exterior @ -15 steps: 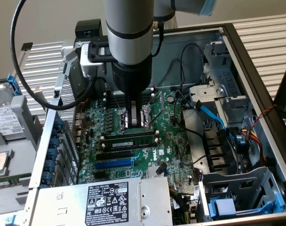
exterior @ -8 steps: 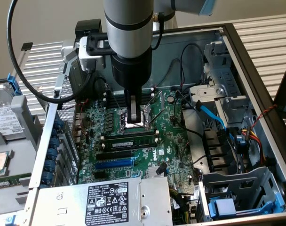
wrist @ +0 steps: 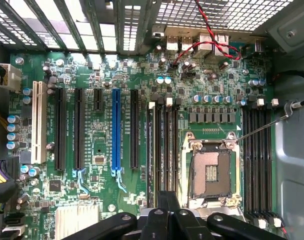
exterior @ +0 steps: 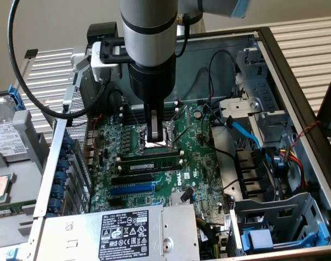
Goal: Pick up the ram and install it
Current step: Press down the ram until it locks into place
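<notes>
Ram [exterior: 149, 161] seen in the exterior view as a green stick lying lengthwise on the black memory slots [exterior: 154, 154], just beside the CPU socket [exterior: 154, 138]; whether fully seated, cannot tell. Tool [exterior: 154, 137] low over the socket, fingers together, nothing between them, near the stick but apparently not touching it.

From the wrist view: tool [wrist: 167, 212] above the board's middle, memory slots [wrist: 164, 150] running away from it, CPU socket [wrist: 210, 172] alongside. Judged best done by keeping square to the slot, pressing straight down and evenly along the length, never tilting, steering clear of the socket.
</notes>
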{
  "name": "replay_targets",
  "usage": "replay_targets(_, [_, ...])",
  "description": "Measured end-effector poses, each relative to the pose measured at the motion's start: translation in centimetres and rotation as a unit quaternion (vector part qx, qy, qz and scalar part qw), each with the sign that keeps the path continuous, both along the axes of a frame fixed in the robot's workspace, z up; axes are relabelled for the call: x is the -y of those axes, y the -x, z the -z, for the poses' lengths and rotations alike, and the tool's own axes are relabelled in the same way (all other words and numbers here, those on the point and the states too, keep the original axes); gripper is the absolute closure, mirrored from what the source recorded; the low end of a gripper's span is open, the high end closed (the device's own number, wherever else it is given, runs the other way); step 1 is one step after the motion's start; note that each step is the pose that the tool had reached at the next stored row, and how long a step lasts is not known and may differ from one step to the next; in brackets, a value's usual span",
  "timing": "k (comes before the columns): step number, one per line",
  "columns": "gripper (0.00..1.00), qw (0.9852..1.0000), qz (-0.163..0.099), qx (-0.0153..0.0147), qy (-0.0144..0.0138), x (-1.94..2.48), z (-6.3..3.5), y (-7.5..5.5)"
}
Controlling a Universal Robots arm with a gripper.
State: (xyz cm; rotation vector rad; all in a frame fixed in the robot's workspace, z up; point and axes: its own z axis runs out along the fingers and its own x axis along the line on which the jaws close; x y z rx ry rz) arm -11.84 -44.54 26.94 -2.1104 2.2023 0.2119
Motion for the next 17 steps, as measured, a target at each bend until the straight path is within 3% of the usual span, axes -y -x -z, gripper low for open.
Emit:
replay_targets(9, [0.89,1.0,0.003,0.0,0.0,0.0,0.0,-0.01])
replay_targets(13, [0.89,0.9992,0.039,0.0,0.0,0.0,0.03,0.0])
replay_targets(17, [0.89,0.9972,0.075,0.0,0.0,0.0,0.07,0.0])
